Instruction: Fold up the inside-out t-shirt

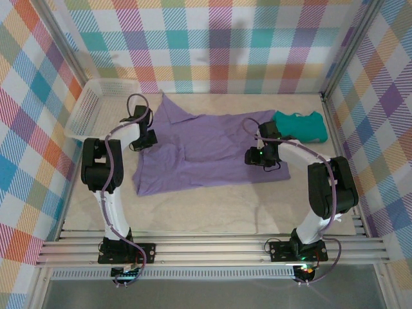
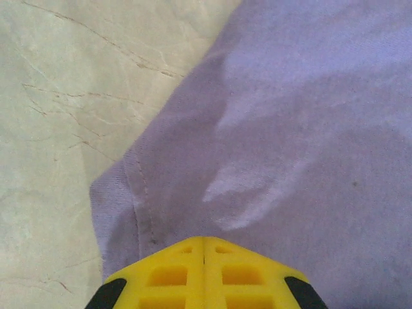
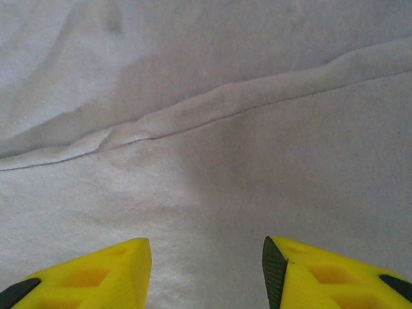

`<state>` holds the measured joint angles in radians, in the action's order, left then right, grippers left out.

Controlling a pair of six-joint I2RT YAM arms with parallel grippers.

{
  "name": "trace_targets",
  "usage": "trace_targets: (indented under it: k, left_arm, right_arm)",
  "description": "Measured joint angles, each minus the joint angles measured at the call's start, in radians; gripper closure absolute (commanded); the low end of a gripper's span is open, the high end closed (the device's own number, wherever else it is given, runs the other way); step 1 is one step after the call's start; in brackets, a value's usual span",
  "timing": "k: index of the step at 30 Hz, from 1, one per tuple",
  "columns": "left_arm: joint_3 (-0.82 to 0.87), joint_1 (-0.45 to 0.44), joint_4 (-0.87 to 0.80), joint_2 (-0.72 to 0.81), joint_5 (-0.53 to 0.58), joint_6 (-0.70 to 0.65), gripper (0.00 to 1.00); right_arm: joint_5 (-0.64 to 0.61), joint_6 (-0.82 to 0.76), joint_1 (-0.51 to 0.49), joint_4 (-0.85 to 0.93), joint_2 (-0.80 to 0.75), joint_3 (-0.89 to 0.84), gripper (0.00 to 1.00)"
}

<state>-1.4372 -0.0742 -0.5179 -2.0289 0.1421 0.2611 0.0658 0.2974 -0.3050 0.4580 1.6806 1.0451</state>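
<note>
The left gripper (image 2: 203, 248) is closed at a hemmed edge of the purple t-shirt (image 1: 206, 145); whether it pinches cloth is unclear. The right gripper (image 3: 206, 264) hangs open over the t-shirt, which lies spread on the table (image 1: 212, 206).

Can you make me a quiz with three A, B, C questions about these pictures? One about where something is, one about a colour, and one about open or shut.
1. Where is the teal garment?
A. beside the right end of the t-shirt
B. spread on top of it
C. beside its left end

2. What colour are the fingers of the right gripper?
A. red
B. yellow
C. green

3. How is the right gripper?
A. open
B. shut
C. squeezing the teal garment

Answers:
1 A, it lies just past the shirt's right edge.
2 B, both fingers are bright yellow.
3 A, there is a wide gap between its fingers, over purple cloth.
</note>
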Motion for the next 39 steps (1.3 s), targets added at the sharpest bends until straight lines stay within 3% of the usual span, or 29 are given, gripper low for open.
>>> trace_targets:
  k: [8, 12, 15, 18, 23, 29, 35, 39]
  left_arm:
    - [0.0, 0.004, 0.026, 0.005, 0.017, 0.011, 0.91]
    - [0.053, 0.004, 0.068, 0.07, 0.039, 0.032, 0.65]
    - [0.136, 0.005, 0.103, 0.177, 0.05, 0.063, 0.57]
    - [0.235, 0.005, 0.131, 0.296, 0.022, 0.105, 0.56]
    - [0.459, -0.027, 0.181, 0.471, -0.139, 0.196, 0.56]
    - [0.601, -0.075, 0.187, 0.471, -0.278, 0.256, 0.57]
    - [0.69, -0.073, 0.237, 0.494, -0.319, 0.29, 0.58]
    - [0.795, -0.073, 0.256, 0.6, -0.328, 0.322, 0.58]
  right_arm:
    - [-0.018, 0.002, 0.026, 0.032, 0.0, 0.0, 0.5]
    - [-0.021, 0.005, 0.082, 0.045, 0.0, -0.001, 0.5]
    - [-0.024, 0.005, 0.121, 0.048, 0.0, -0.001, 0.5]
    - [-0.024, 0.005, 0.143, 0.064, 0.015, 0.008, 0.5]
    - [-0.024, 0.005, 0.179, 0.092, 0.072, 0.043, 0.51]
    - [-0.03, 0.005, 0.204, 0.145, 0.137, 0.08, 0.53]
    - [-0.016, 0.017, 0.206, 0.169, 0.098, 0.032, 0.56]
    - [0.006, 0.047, 0.206, 0.195, 0.023, -0.057, 0.58]
